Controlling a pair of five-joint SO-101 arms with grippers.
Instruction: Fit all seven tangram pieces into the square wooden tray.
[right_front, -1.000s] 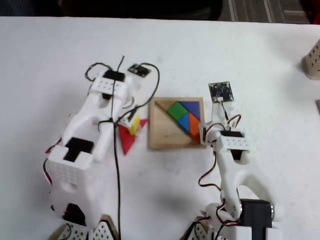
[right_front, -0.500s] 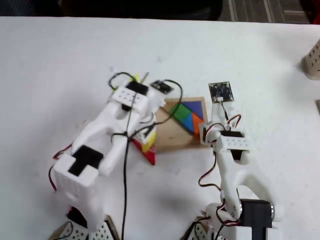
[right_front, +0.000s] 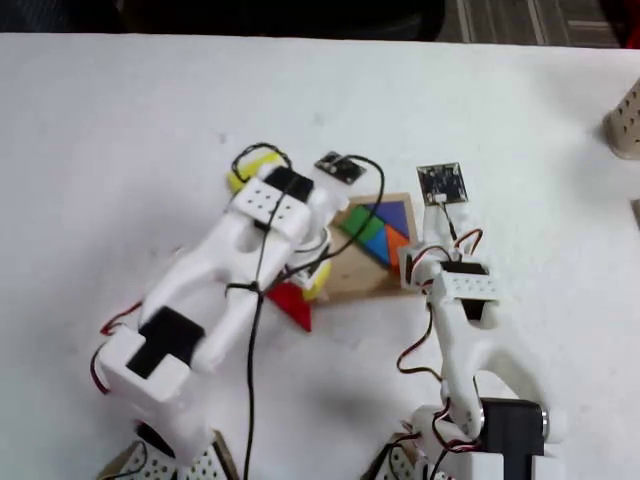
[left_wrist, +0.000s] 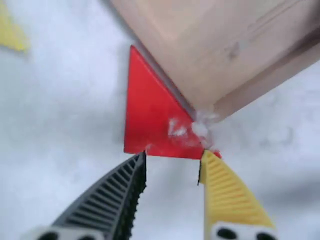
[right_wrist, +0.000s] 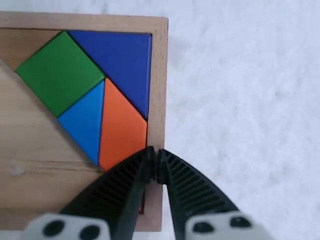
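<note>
Square wooden tray (right_front: 348, 278) sits mid-counter (right_front: 120, 120), btwn the two arms. Five pieces are in it, packed into the far-right part: brown wood-coloured triangle, green square (right_wrist: 60, 70), dark blue triangle (right_wrist: 120, 55), light blue triangle (right_wrist: 82, 122) and orange parallelogram (right_wrist: 122, 125). They lie flat w/ edges touching; the dark blue and orange ones sit against the right rim. Apart from these five, the tray floor is bare wood.

Red triangle (left_wrist: 152, 120) is outside the tray, flat on the counter, w/ one edge along the tray's outer wall near a corner. In the high view it's at the tray's near-left corner (right_front: 290, 303), partly under the left arm. A yellow piece (left_wrist: 10, 35) lies on the counter too, apart from the red one.

Left pincer (left_wrist: 172, 167) is spread, w/ one black finger (left_wrist: 132, 182) and one yellow; the tips are at the red triangle's outer edge. Can't tell if they touch it, and nothing is pinched.

Right pincer (right_wrist: 155, 152) is pressed together w/ nothing btwn the tips. It sits at the tray's right rim, by the orange parallelogram's near corner.
</note>
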